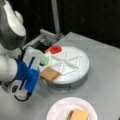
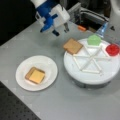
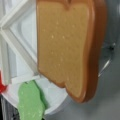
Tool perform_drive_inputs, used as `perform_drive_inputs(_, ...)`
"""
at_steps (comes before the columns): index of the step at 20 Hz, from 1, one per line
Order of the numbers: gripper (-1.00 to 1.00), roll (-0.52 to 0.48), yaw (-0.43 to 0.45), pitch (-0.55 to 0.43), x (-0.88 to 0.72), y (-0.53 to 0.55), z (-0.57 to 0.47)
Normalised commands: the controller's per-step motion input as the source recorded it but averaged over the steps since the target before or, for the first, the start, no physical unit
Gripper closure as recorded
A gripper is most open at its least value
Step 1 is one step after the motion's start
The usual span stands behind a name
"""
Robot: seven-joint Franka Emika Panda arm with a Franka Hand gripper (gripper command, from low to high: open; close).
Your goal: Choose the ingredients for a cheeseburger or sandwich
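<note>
Grey tabletop (image 2: pixel 75 100) carries everything, and the Panda arm (image 1: pixel 11 30) is the bulkiest thing over it, reaching in from a front view's left. Next in size is the white divided tray (image 2: pixel 105 75), holding a bread slice (image 2: pixel 73 46) that overhangs its rim, a green lettuce piece (image 2: pixel 94 40) and a red disc (image 2: pixel 112 49), all lying around the rim. The white paper plate (image 2: pixel 25 80) stands well apart from the tray, and on it lies the sandwich so far (image 2: pixel 35 75): a tan bread base with a yellow cheese square on top, no upper slice yet.

Smallest is the gripper (image 2: pixel 60 29), hanging just beside the tray's rim, nearest the overhanging bread slice. In the wrist view that slice (image 3: pixel 67 47) takes up much of the picture, close below the camera.

Judging by this, the step in hand is taking that slice. It lies flat and thin, so a good grasp would pinch the edge that sticks out past the rim, with the approach kept low and level so the slice is not tipped off the tray.

The claw is spread, though its fingertips are hard to make out and do not show in the wrist view. No brown patty is visible anywhere.
</note>
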Motion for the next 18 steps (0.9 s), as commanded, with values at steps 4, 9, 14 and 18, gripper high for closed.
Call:
perform_drive_inputs(4, -1.00, 0.466, 0.170, 0.104, 0.22, -0.28, -0.13)
perform_drive_inputs(9, -1.00, 0.502, 0.103, 0.026, 0.23, -0.24, -0.04)
perform_drive_inputs(14, -1.00, 0.468, 0.106, 0.001, 0.24, -0.25, -0.10)
perform_drive_inputs(18, -1.00, 0.404, 0.088, -0.055, 0.27, -0.23, -0.17)
